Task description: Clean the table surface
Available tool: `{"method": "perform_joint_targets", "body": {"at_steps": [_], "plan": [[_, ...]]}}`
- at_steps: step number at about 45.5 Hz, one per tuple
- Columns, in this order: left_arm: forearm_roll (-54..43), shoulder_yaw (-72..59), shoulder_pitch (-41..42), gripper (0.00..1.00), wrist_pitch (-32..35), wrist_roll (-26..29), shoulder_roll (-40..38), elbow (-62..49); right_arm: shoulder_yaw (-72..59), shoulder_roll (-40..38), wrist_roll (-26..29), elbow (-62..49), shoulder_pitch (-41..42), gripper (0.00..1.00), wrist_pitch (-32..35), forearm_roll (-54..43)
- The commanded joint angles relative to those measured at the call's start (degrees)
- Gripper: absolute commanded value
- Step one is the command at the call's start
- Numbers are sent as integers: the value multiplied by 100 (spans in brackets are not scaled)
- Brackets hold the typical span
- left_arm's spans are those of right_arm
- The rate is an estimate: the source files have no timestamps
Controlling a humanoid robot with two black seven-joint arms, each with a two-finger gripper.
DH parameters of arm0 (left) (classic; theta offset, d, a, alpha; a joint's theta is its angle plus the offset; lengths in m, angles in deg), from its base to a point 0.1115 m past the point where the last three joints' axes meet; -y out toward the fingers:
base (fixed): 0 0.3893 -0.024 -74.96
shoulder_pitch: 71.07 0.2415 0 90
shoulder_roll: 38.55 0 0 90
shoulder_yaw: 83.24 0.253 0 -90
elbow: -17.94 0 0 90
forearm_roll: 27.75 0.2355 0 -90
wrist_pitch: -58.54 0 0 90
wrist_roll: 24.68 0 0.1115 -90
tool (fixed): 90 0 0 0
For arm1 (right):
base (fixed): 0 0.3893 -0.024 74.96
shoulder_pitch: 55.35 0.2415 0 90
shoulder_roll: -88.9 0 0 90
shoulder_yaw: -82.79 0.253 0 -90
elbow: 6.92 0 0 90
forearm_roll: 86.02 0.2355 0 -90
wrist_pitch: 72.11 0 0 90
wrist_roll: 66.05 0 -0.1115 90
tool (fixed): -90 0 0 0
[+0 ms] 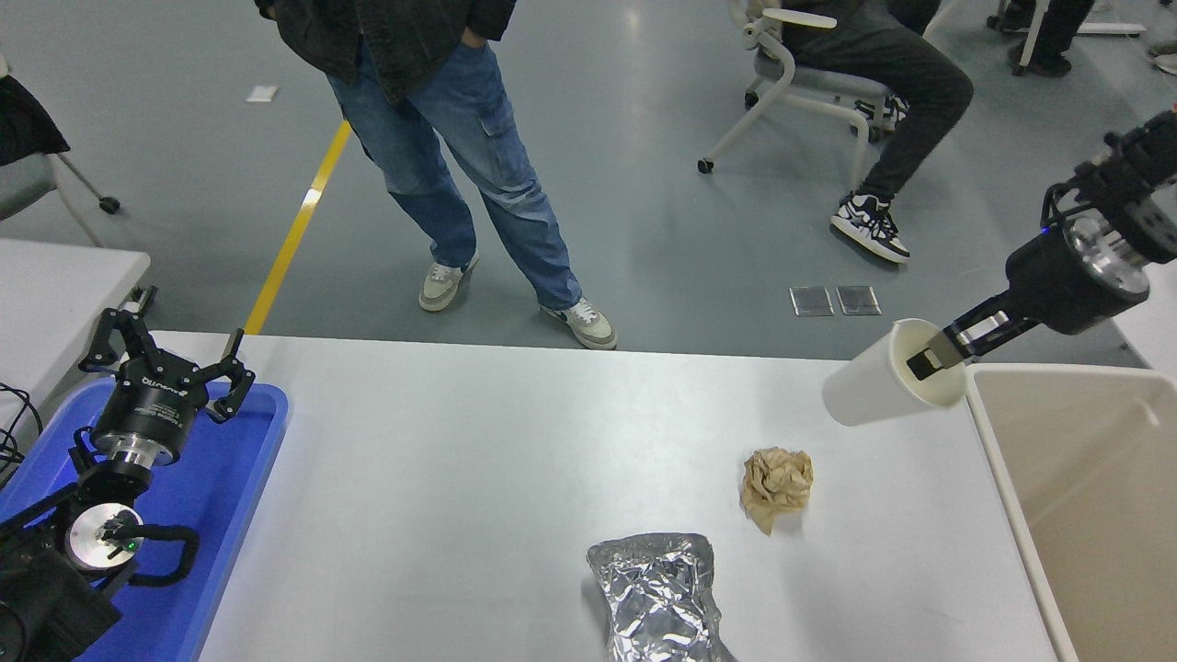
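The white-grey table surface (478, 460) fills the lower middle of the head view. A crumpled brown paper ball (777, 487) and a crumpled silver foil packet (657, 593) lie on it at the right and front. My right gripper (940, 351) is shut on the rim of a white paper cup (878, 391), one finger inside it, and holds it tilted in the air above the table's far right corner, next to the beige bin. My left gripper (165, 363) is open and parked over the blue tray at the lower left.
A beige bin (1085, 496) stands off the table's right edge. A blue plastic tray (211, 515) sits at the left end. A smaller white table (55, 294) is at the far left. A person in jeans stands at the far side; another sits on a chair.
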Motion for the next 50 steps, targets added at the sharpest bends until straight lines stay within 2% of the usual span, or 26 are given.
{"method": "perform_joint_targets", "body": {"at_steps": [1,13,19,25,36,50], "plan": [[1,0,0,100,0,0,0,-1,19,26,10,-1517,-679,0,-41,607],[1,0,0,100,0,0,0,-1,19,105,72,-3011,-1444,0,-252,1749],[1,0,0,100,0,0,0,-1,19,272,344,-3689,-1830,0,-279,2373],[1,0,0,100,0,0,0,-1,28,307,1090,-4006,-2120,0,-401,3103],[1,0,0,100,0,0,0,-1,28,290,2918,-4111,-2349,0,-630,4368],[1,0,0,100,0,0,0,-1,37,272,4220,-4427,-2525,0,-806,5134]]}}
